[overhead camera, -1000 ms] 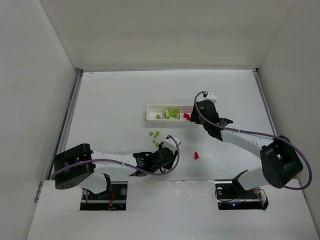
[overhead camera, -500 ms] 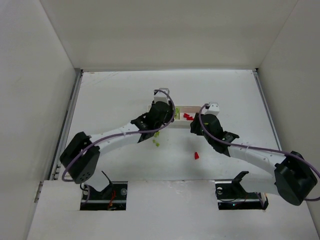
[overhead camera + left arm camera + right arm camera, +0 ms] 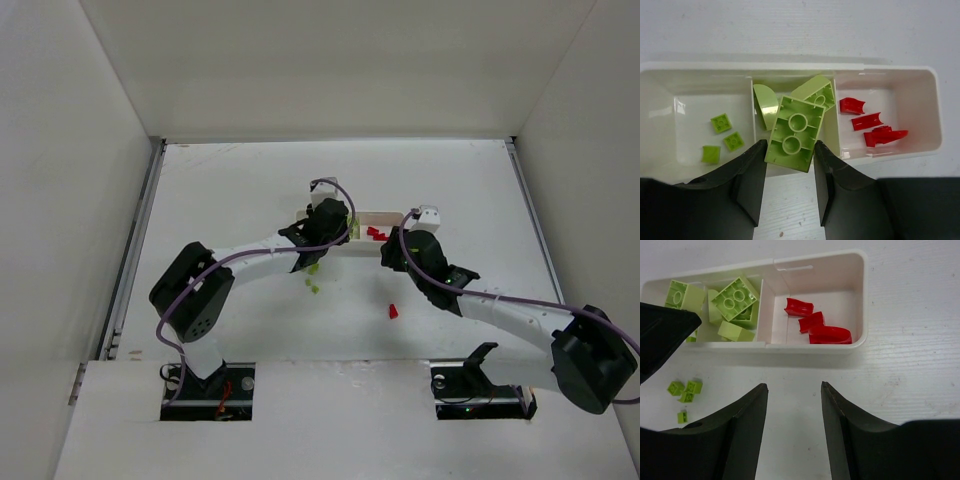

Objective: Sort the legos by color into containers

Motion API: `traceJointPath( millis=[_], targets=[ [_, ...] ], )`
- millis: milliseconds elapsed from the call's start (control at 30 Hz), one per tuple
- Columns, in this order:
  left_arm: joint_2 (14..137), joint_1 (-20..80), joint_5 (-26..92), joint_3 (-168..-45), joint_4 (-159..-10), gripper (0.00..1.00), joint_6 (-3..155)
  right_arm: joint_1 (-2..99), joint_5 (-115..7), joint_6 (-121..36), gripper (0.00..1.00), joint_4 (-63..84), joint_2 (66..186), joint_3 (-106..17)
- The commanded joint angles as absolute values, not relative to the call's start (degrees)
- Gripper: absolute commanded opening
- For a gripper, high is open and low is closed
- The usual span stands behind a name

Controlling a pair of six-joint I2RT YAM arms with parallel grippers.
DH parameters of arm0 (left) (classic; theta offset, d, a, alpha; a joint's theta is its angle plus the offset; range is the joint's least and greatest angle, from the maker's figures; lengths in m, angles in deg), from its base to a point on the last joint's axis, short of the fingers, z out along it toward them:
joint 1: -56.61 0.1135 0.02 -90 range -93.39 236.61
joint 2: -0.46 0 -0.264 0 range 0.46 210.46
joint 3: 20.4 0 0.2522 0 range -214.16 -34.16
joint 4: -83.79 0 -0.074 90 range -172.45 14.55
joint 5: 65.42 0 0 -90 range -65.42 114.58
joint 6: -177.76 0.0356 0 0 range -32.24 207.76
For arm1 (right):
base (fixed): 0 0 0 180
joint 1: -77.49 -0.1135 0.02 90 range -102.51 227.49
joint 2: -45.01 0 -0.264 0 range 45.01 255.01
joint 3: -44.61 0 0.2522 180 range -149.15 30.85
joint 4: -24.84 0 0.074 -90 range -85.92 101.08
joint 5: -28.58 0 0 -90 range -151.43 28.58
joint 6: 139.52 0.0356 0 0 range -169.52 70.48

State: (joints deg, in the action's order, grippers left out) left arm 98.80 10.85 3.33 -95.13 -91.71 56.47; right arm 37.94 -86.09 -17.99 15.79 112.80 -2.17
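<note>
Left gripper point(image 3: 790, 146): clamped on a lime-green brick point(image 3: 792, 131), underside up, two tubes showing. Both fingers point(image 3: 747, 185) press its long sides. It hangs over the white tray point(image 3: 900, 69), with the brick above the near wall of the middle compartment.
- Just past the brick: more lime-green bricks point(image 3: 815, 92) in the middle compartment.
- Off the left finger: three small green pieces point(image 3: 721, 123) in the left compartment.
- Off the right finger: three red pieces point(image 3: 867, 121) in the right compartment.

Right gripper point(image 3: 793, 389): jaws apart at a medium gap, nothing between them, only bare table point(image 3: 900, 390). It sits just short of the tray's near wall.
- Straight ahead of the fingertips: the red pieces.
- Ahead-left: the green pile.
- Left of its left finger, on the table: a few loose green bricks point(image 3: 693, 386).
- Top view: one loose red piece point(image 3: 392, 311) on the table behind the right gripper, beside its arm.
</note>
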Motion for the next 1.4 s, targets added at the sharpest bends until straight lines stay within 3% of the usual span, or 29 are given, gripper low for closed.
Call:
traceJointPath(
  millis=[0, 867, 1167, 1267, 1367],
  targets=[
    [98.19, 11.03, 2.61, -95.07, -93.35, 0.22, 52.52, 37.19, -87.00, -17.62, 0.53, 19.08, 112.25, -2.20],
    [99.86, 10.51, 7.53, -94.37, -91.77, 0.50, 50.85, 37.10, -87.62, -17.09, 0.54, 17.76, 109.52, -1.67],
    [94.42, 9.19, 6.04, -92.70, -92.47, 0.60, 53.13, 34.91, -91.39, -12.27, 0.29, 4.16, 108.46, -2.99],
    [91.78, 9.28, 4.46, -92.17, -93.52, 0.61, 55.41, 31.75, -91.75, -8.75, 0.30, -2.17, 109.34, -3.26],
    [88.80, 9.72, 3.23, -91.56, -95.54, 0.63, 58.31, 27.97, -92.97, -4.62, 0.50, -6.22, 109.43, -2.55]
  ],
)
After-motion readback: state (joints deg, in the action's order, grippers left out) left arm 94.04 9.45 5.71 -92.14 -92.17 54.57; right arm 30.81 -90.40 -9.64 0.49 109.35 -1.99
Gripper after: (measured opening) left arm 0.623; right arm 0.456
